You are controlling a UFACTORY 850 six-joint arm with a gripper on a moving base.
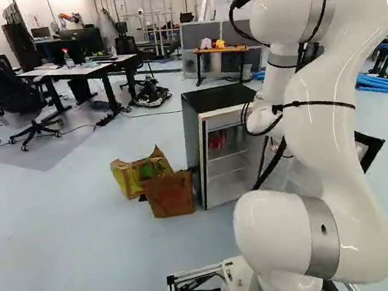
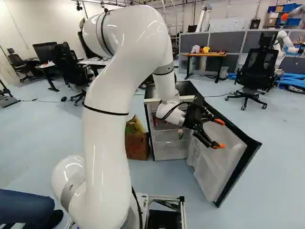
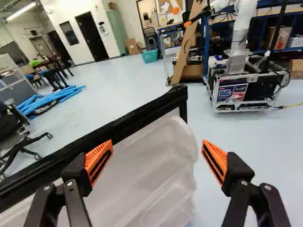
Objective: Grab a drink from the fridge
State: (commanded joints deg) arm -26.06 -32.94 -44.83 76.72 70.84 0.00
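My gripper is in front of the opened fridge door in the right base view, its orange tips over the door's inner side. In the wrist view the gripper stands wide open with nothing held; the door's white inner shelves lie beyond and between its fingers. The fridge has a black top, and its front opening shows shelves. A red item sits on an upper shelf in the left base view. A small item shows inside in the right base view; I cannot tell what it is.
A yellow-green bag and a brown box stand beside the fridge. The black door edge juts out toward the base's right. A person's leg is close at the near left. Another robot stands beyond the door.
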